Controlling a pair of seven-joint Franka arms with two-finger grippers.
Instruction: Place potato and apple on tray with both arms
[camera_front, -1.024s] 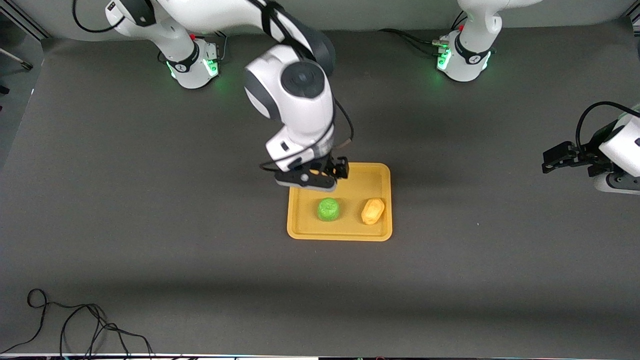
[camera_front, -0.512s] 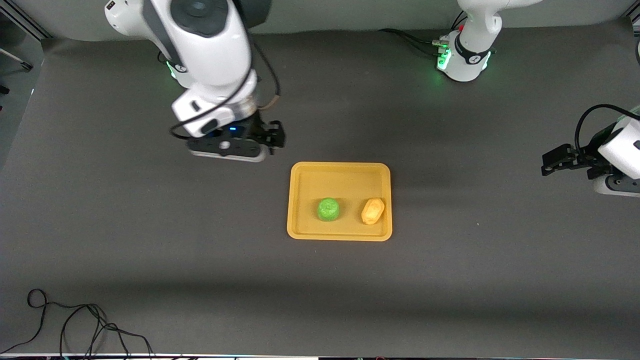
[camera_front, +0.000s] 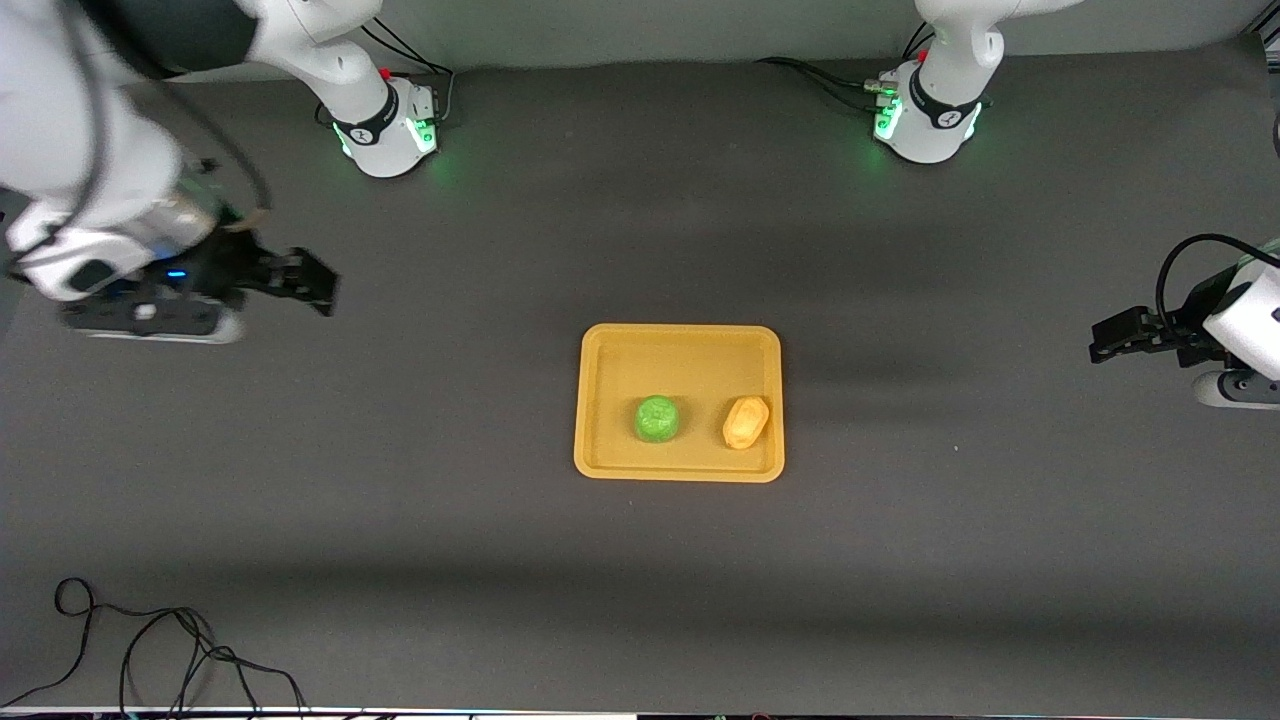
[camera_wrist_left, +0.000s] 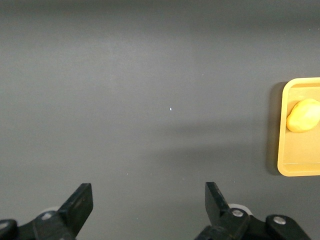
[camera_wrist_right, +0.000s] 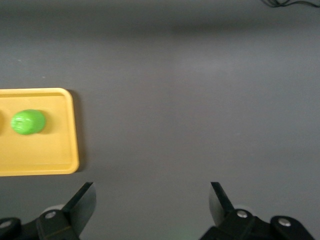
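Front view: the tray (camera_front: 680, 340) lies at the middle of the tabletop (camera_front: 640, 560). The apple (camera_front: 657, 418) and the potato (camera_front: 745, 422) both rest inside it, side by side in the half nearer the front camera and apart from each other, the potato toward the left arm's end. From the tray, the right pincer (camera_front: 300, 282) hangs over bare tabletop at about ten o'clock, toward the right arm's end, and it carries nothing. The left pincer (camera_front: 1125, 335) hangs over the tabletop at about three o'clock, near the left arm's end, also empty.

Left wrist view: the left pincer (camera_wrist_left: 147, 202) has its two fingers spread wide apart with only tabletop between them. At three o'clock in this picture a corner of the tray (camera_wrist_left: 281, 150) shows with the potato (camera_wrist_left: 303, 115) on it.

Right wrist view: the right pincer (camera_wrist_right: 152, 200) is likewise spread wide and empty. At nine o'clock here sits the tray (camera_wrist_right: 70, 150) with the apple (camera_wrist_right: 28, 122) on it.

By the look of it, both items are placed and what remains is parking the arms. To do that well, each arm should stay high and well off the tray, so that no finger or cable nudges the rim or sets the round apple rolling.
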